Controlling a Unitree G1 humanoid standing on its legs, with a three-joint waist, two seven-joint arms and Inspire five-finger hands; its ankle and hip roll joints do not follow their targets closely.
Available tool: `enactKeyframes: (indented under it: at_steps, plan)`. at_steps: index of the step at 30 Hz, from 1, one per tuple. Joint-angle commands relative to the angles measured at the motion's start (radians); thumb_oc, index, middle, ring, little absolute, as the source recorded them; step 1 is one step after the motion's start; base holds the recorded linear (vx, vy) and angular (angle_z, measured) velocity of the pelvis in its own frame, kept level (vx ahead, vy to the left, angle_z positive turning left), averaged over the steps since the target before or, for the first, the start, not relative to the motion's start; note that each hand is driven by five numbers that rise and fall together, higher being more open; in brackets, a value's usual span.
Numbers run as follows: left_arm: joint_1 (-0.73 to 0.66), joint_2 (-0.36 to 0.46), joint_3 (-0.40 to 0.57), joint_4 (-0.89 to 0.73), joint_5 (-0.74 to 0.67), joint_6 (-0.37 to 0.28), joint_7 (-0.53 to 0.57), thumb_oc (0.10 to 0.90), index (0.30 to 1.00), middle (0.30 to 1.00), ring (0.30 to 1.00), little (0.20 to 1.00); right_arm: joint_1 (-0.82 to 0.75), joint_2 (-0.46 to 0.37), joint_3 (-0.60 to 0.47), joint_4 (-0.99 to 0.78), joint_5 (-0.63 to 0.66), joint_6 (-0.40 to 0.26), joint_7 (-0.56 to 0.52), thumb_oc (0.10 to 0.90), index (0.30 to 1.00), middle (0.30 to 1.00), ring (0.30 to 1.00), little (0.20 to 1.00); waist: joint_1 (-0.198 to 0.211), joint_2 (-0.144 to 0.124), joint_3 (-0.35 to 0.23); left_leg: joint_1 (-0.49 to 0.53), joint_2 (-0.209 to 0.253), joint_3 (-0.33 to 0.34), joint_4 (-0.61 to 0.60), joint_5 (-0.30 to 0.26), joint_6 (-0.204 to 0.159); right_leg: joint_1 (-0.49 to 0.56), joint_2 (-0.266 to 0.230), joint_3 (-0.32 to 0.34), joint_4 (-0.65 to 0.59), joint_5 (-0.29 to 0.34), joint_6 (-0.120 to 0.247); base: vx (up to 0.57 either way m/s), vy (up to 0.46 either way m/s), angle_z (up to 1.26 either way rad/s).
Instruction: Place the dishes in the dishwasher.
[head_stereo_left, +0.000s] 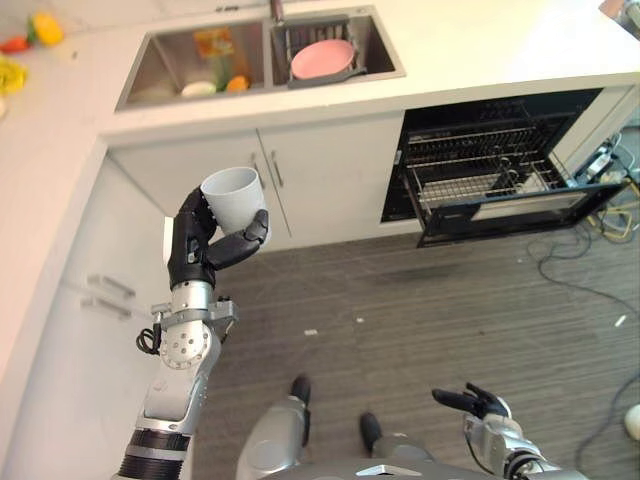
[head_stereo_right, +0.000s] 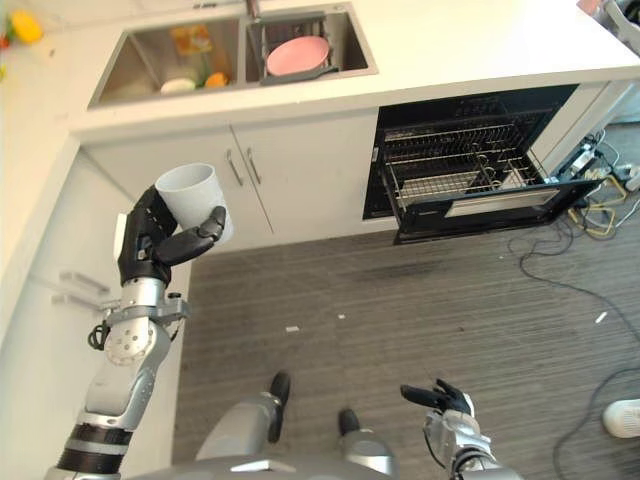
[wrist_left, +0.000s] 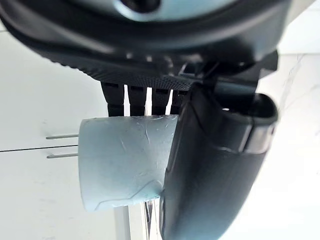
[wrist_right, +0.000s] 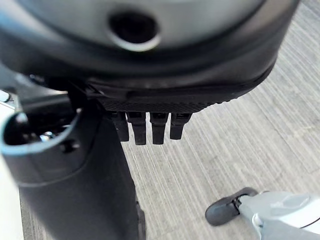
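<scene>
Left eye view: the left hand (head_stereo_left: 205, 245) curls fingers and thumb round a smooth pale grey cylindrical cup (head_stereo_left: 234, 199), held up before the white cabinet doors (head_stereo_left: 320, 175). The steel sink (head_stereo_left: 170, 70) holds a pink round plate (head_stereo_left: 322, 59) (in a wire rack). The black dishwasher (head_stereo_left: 500, 165) stands open, its wire basket (head_stereo_left: 480, 180) pulled out. The right hand (head_stereo_left: 475, 402) hangs low over the grey striped floor (head_stereo_left: 420, 310), fingers relaxed.

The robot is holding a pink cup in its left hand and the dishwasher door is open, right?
Not quite. The cup in the left hand is white-grey, not pink, as the left eye view shows; the pink thing is the plate in the sink. The dishwasher door is open.
</scene>
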Motion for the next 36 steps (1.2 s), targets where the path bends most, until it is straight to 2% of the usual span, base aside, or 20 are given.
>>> enactKeyframes:
  at_steps: [1, 4, 6, 8, 11, 13, 14, 15, 16, 18, 21, 24, 26, 27, 28, 30, 32, 34, 35, 36]
  plan:
    - [-0.069, 0.038, 0.056, -0.140, 0.076, -0.115, 0.028, 0.400, 0.300, 0.300, 0.300, 0.300, 0.072, 0.012, 0.021, 0.043, -0.005, -0.005, -0.036, 0.800, 0.900, 0.900, 0.900, 0.900, 0.040, -0.042, -0.055, -0.013, -0.112, -0.055, 0.048, 0.084, 0.030, 0.022, 0.079, -0.091, -0.019, -0.063, 0.029, 0.45, 0.031, -0.97]
    - [-0.087, 0.037, 0.021, -0.138, 0.059, -0.114, 0.016, 0.400, 0.300, 0.300, 0.300, 0.300, 0.085, 0.007, 0.017, 0.024, 0.007, -0.014, -0.035, 0.800, 0.900, 0.900, 0.900, 0.900, 0.032, -0.032, -0.070, 0.027, -0.089, -0.014, 0.028, 0.076, 0.049, 0.031, 0.069, -0.056, -0.012, -0.090, 0.027, 0.21, 0.161, -1.59]
    - [-0.098, 0.052, 0.019, -0.142, 0.088, -0.105, 0.016, 0.400, 0.300, 0.300, 0.300, 0.300, 0.082, 0.008, 0.007, -0.014, 0.035, -0.030, -0.037, 0.800, 0.900, 0.900, 0.900, 0.900, 0.020, -0.040, -0.086, 0.054, -0.094, -0.030, 0.010, 0.062, 0.068, 0.015, 0.053, -0.048, 0.013, -0.098, 0.040, 0.23, 0.192, -0.74]
    - [-0.107, 0.059, 0.012, -0.162, 0.089, -0.110, 0.013, 0.400, 0.300, 0.300, 0.300, 0.300, 0.098, 0.014, 0.000, -0.059, 0.034, -0.046, -0.044, 0.800, 0.900, 0.900, 0.900, 0.900, 0.008, -0.050, -0.098, 0.081, -0.078, -0.001, -0.008, 0.049, 0.084, -0.011, 0.039, -0.035, 0.106, -0.108, 0.062, 0.20, 0.141, -0.50]
    - [-0.129, 0.082, 0.002, -0.155, 0.119, -0.092, 0.048, 0.400, 0.300, 0.300, 0.300, 0.300, 0.111, -0.004, -0.004, -0.204, -0.044, -0.071, -0.123, 0.800, 0.900, 0.900, 0.900, 0.900, -0.026, -0.046, -0.071, 0.136, -0.029, 0.034, -0.041, 0.033, 0.103, -0.141, 0.083, -0.033, 0.346, -0.071, 0.128, 0.10, 0.102, -0.63]
    - [-0.140, 0.090, 0.003, -0.163, 0.136, -0.092, 0.059, 0.400, 0.300, 0.300, 0.300, 0.300, 0.121, -0.030, -0.008, -0.321, -0.092, -0.075, -0.145, 0.800, 0.900, 0.900, 0.900, 0.900, -0.034, -0.040, -0.058, 0.172, -0.006, 0.063, -0.077, 0.025, 0.109, -0.215, 0.082, -0.099, 0.412, -0.043, 0.158, 0.10, 0.067, -1.32]
    - [-0.141, 0.089, 0.006, -0.167, 0.132, -0.093, 0.062, 0.400, 0.300, 0.300, 0.300, 0.300, 0.135, -0.045, -0.022, -0.404, -0.126, -0.070, -0.164, 0.800, 0.900, 0.900, 0.900, 0.900, -0.037, -0.036, -0.060, 0.186, 0.005, 0.075, -0.088, 0.019, 0.109, -0.246, 0.063, -0.148, 0.409, -0.035, 0.157, 0.08, 0.031, -0.91]
    - [-0.141, 0.089, 0.006, -0.167, 0.132, -0.093, 0.062, 0.400, 0.300, 0.300, 0.300, 0.300, 0.135, -0.045, -0.022, -0.404, -0.126, -0.070, -0.164, 0.800, 0.900, 0.900, 0.900, 0.900, -0.037, -0.036, -0.060, 0.186, 0.005, 0.075, -0.088, 0.019, 0.109, -0.246, 0.063, -0.148, 0.409, -0.035, 0.157, 0.11, 0.024, -0.55]
    - [-0.141, 0.085, 0.014, -0.173, 0.129, -0.096, 0.071, 0.400, 0.300, 0.300, 0.300, 0.300, 0.145, -0.060, -0.056, -0.506, -0.154, -0.074, -0.191, 0.800, 0.900, 0.900, 0.900, 0.900, -0.045, -0.030, -0.061, 0.203, 0.017, 0.099, -0.097, 0.006, 0.108, -0.271, 0.030, -0.209, 0.370, -0.039, 0.153, 0.18, 0.010, -0.63]
    - [-0.137, 0.102, 0.027, -0.196, 0.163, -0.104, 0.053, 0.400, 0.300, 0.300, 0.300, 0.300, 0.190, -0.129, -0.132, -0.749, -0.288, -0.081, -0.217, 0.800, 0.900, 0.900, 0.900, 0.900, -0.086, -0.027, -0.066, 0.237, 0.028, 0.158, -0.111, -0.032, 0.102, -0.315, -0.008, -0.257, 0.201, -0.016, 0.145, 0.26, -0.006, -0.89]
    - [-0.146, 0.135, 0.027, -0.187, 0.261, -0.087, 0.061, 0.400, 0.300, 0.300, 0.300, 0.300, 0.211, -0.145, -0.186, -0.926, -0.344, -0.108, -0.241, 0.800, 0.900, 0.900, 0.900, 0.900, -0.118, -0.025, -0.054, 0.272, 0.017, 0.171, -0.111, -0.058, 0.106, -0.379, 0.004, -0.243, 0.075, 0.071, 0.156, 0.19, -0.030, -0.82]
    - [-0.122, 0.114, 0.025, -0.206, 0.282, -0.098, 0.046, 0.400, 0.300, 0.300, 0.300, 0.300, 0.224, -0.120, -0.216, -1.098, -0.340, -0.146, -0.213, 0.800, 0.900, 0.900, 0.900, 0.900, -0.134, -0.033, -0.076, 0.300, 0.011, 0.186, -0.111, -0.085, 0.095, -0.338, -0.010, -0.242, -0.002, 0.101, 0.150, 0.20, -0.119, -0.26]
    - [-0.109, 0.092, 0.039, -0.214, 0.277, -0.104, 0.052, 0.400, 0.300, 0.300, 0.300, 0.300, 0.220, -0.090, -0.227, -1.181, -0.275, -0.180, -0.197, 0.800, 0.900, 0.900, 0.900, 0.900, -0.132, -0.026, -0.094, 0.308, 0.035, 0.212, -0.111, -0.088, 0.078, -0.308, 0.008, -0.249, -0.017, 0.094, 0.137, 0.28, -0.270, -0.05]
    - [-0.106, 0.074, 0.042, -0.216, 0.265, -0.114, 0.056, 0.400, 0.300, 0.300, 0.300, 0.300, 0.228, -0.090, -0.248, -1.276, -0.298, -0.200, -0.199, 0.800, 0.900, 0.900, 0.900, 0.900, -0.132, -0.026, -0.109, 0.316, 0.065, 0.219, -0.107, -0.084, 0.052, -0.268, 0.012, -0.254, -0.013, 0.073, 0.119, 0.21, -0.252, -0.23]
    - [-0.104, 0.074, 0.041, -0.217, 0.264, -0.114, 0.055, 0.400, 0.300, 0.300, 0.300, 0.300, 0.233, -0.089, -0.250, -1.284, -0.300, -0.195, -0.199, 0.800, 0.900, 0.900, 0.900, 0.900, -0.135, -0.024, -0.106, 0.321, 0.067, 0.215, -0.107, -0.085, 0.050, -0.262, 0.013, -0.259, -0.013, 0.071, 0.117, 0.20, -0.251, -0.21]
    - [-0.105, 0.052, 0.035, -0.223, 0.264, -0.124, 0.059, 0.400, 0.300, 0.300, 0.300, 0.300, 0.220, -0.088, -0.255, -1.341, -0.288, -0.219, -0.193, 0.800, 0.900, 0.900, 0.900, 0.900, -0.140, -0.026, -0.111, 0.319, 0.098, 0.221, -0.031, -0.084, 0.023, -0.222, 0.014, -0.288, -0.015, 0.056, 0.101, 0.12, -0.209, 0.18]
    - [-0.127, 0.053, 0.019, -0.227, 0.259, -0.129, 0.057, 0.400, 0.300, 0.300, 0.300, 0.300, 0.197, -0.090, -0.250, -1.375, -0.251, -0.239, -0.195, 0.800, 0.900, 0.900, 0.900, 0.900, -0.136, -0.034, -0.095, 0.260, 0.109, 0.217, 0.143, -0.024, -0.002, -0.186, 0.016, -0.291, -0.016, 0.039, 0.082, 0.07, -0.261, 0.26]
    - [-0.153, 0.059, 0.003, -0.232, 0.273, -0.128, 0.067, 0.400, 0.300, 0.300, 0.300, 0.300, 0.164, -0.104, -0.230, -1.389, -0.233, -0.253, -0.196, 0.800, 0.900, 0.900, 0.900, 0.900, -0.118, -0.063, -0.065, 0.179, 0.064, 0.180, 0.354, -0.020, 0.000, -0.156, 0.001, -0.285, -0.017, 0.025, 0.064, 0.06, -0.223, 0.11]
    - [-0.157, 0.062, 0.001, -0.236, 0.284, -0.119, 0.079, 0.400, 0.300, 0.300, 0.300, 0.300, 0.148, -0.103, -0.218, -1.391, -0.219, -0.252, -0.203, 0.800, 0.900, 0.900, 0.900, 0.900, -0.105, -0.068, -0.058, 0.155, 0.031, 0.156, 0.384, -0.028, 0.004, -0.146, -0.001, -0.284, -0.017, 0.021, 0.058, 0.10, -0.142, 0.26]
    - [-0.162, 0.067, 0.002, -0.244, 0.285, -0.118, 0.088, 0.400, 0.300, 0.300, 0.300, 0.300, 0.137, -0.101, -0.211, -1.389, -0.212, -0.249, -0.201, 0.800, 0.900, 0.900, 0.900, 0.900, -0.100, -0.064, -0.054, 0.119, 0.016, 0.162, 0.320, -0.049, 0.018, -0.134, 0.001, -0.283, -0.018, 0.014, 0.062, 0.12, -0.080, -0.10]
